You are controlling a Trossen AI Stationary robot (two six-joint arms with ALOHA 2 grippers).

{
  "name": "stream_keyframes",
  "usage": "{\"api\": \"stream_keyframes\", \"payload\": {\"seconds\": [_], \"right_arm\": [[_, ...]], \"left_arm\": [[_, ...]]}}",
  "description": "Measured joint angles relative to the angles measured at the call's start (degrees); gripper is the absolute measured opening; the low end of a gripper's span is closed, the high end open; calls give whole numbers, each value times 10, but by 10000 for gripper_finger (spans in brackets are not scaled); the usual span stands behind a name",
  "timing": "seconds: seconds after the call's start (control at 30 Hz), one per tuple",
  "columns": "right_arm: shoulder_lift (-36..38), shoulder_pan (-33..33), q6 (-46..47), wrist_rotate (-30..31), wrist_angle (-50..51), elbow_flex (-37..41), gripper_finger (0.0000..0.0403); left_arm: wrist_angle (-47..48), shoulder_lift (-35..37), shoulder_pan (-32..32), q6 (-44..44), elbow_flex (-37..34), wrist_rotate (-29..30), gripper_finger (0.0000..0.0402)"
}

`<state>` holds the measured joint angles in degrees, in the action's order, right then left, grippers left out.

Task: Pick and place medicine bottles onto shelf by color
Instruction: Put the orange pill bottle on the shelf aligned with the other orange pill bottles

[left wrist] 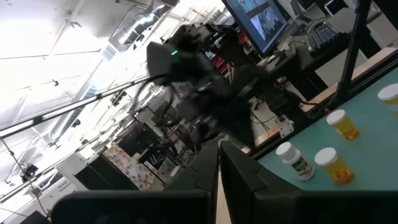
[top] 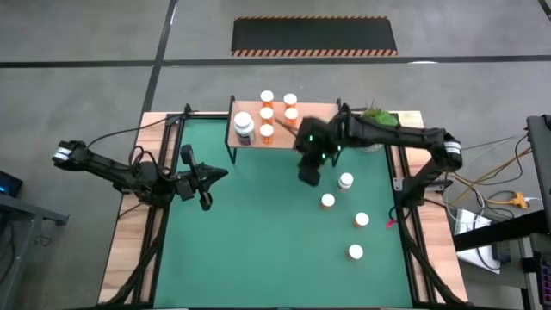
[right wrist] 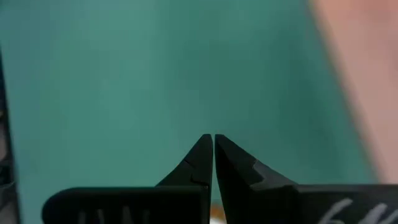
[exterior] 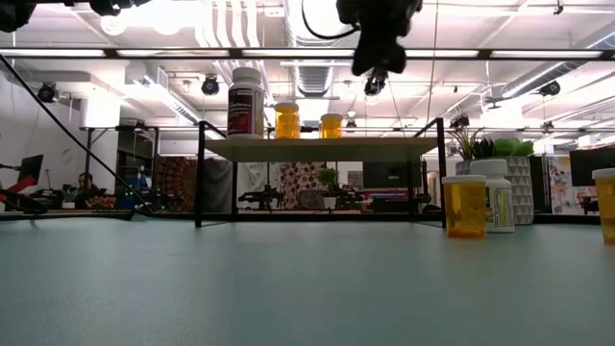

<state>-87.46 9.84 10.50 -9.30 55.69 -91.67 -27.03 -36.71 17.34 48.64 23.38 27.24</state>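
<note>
Overhead, the closed, empty right gripper (top: 308, 176) hovers between shelf (top: 250, 141) and loose bottles (top: 345, 181).

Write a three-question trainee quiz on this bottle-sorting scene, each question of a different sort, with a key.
1. True or false: the right gripper holds a bottle.
2. Multiple choice: how many white-capped bottles stand on the green mat, off the shelf? A) two B) four C) six
3. Short answer: which bottle on the shelf is not orange?

Key
1. False. Its fingers are shut on nothing, above the mat in front of the shelf. The left gripper is shut and empty too, at the mat's left side.
2. B. Four of them are on the mat.
3. The larger white-and-dark bottle at the shelf's left end.
</note>
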Motion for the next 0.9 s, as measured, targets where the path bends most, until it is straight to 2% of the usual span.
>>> {"api": "stream_keyframes", "payload": {"seconds": [0.13,0.3,0.43,0.53,0.73,0.9], "right_arm": [[0,-51,67,13,30,13,9],[0,-90,158,76,104,31,8],[0,-96,218,74,169,61,8],[4,-94,247,47,191,95,8],[20,-87,278,22,178,159,8],[23,-90,246,24,88,195,14]], "left_arm": [[0,0,0,-1,0,0,0],[0,0,0,-3,0,0,0],[0,0,0,-3,0,0,0],[0,0,0,-3,0,0,0],[0,0,0,-4,0,0,0],[0,0,0,-4,0,0,0]]}}
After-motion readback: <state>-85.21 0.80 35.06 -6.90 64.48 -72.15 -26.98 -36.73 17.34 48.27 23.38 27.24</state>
